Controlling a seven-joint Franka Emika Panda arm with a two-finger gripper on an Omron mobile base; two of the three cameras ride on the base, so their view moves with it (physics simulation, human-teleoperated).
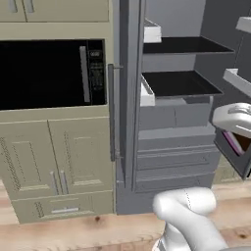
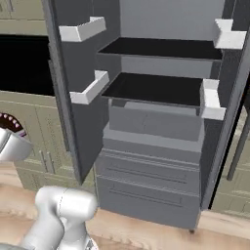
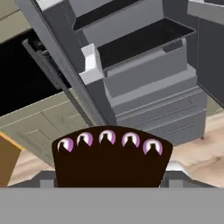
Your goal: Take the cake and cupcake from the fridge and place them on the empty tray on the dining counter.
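The gripper [image 3: 109,178] clasps the cake [image 3: 109,157] in mid-air before the open fridge [image 2: 151,127], jaws spread wide around the wedge's flanks; the slice hangs clear of the black shelves [image 2: 161,88] and out in front of the drawers [image 2: 146,180], touching neither. From the hand view its dark chocolate top faces the camera, a row of pink-and-white dollops along the far edge. In the left base view the slice [image 1: 235,141] sits under the white hand at the right edge, well apart from the microwave [image 1: 49,73].

By the look of it the cake is light, soft and easily crushed; a gentle squeeze low on the firmer sides, away from the icing, seems the safest hold. Frosting could smear or let it slip, so it likely wants level carriage and a slow swing to the tray on the dining counter.
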